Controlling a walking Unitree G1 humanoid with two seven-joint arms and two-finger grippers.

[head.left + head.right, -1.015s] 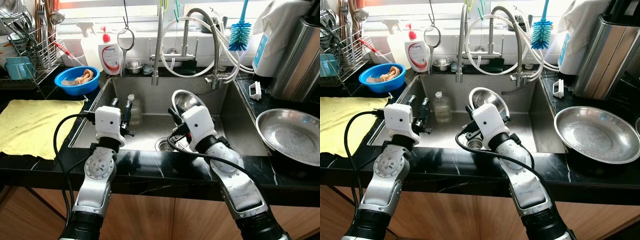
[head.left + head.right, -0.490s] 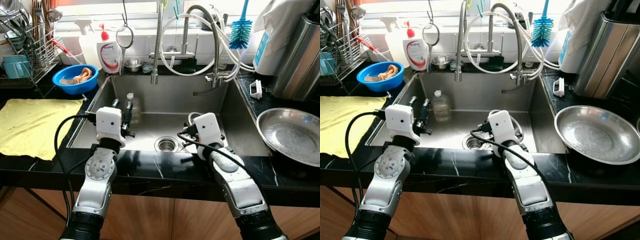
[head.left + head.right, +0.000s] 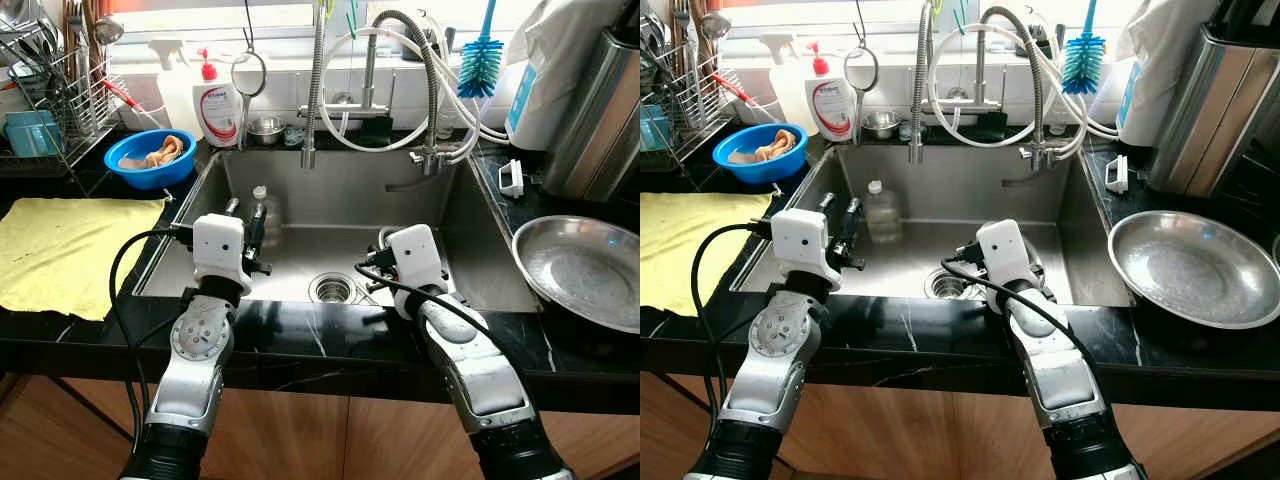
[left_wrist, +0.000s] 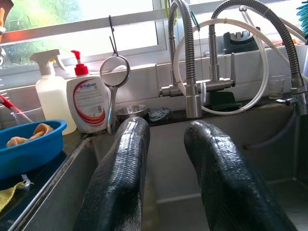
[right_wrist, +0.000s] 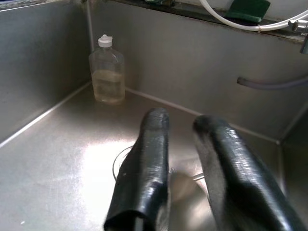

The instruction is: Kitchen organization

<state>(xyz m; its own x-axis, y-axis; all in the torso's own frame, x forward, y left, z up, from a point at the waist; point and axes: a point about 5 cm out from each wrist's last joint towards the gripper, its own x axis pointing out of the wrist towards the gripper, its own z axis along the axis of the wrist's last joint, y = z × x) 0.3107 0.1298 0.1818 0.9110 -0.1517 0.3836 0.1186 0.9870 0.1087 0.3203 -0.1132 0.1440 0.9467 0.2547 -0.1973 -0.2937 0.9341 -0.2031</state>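
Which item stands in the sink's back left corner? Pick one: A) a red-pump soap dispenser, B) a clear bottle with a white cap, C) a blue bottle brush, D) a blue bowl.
B: the clear bottle with its white cap stands upright on the sink floor against the back wall, near the left wall.

Head stereo pair looking down at sink (image 3: 330, 200), wrist cameras close inside, sharing bottle (image 5: 108, 70)

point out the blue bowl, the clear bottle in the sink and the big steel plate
blue bowl (image 3: 152, 172): left eye view, front wall
clear bottle (image 5: 109, 72): right wrist view, its body
steel plate (image 3: 1188, 264): right eye view, bare middle
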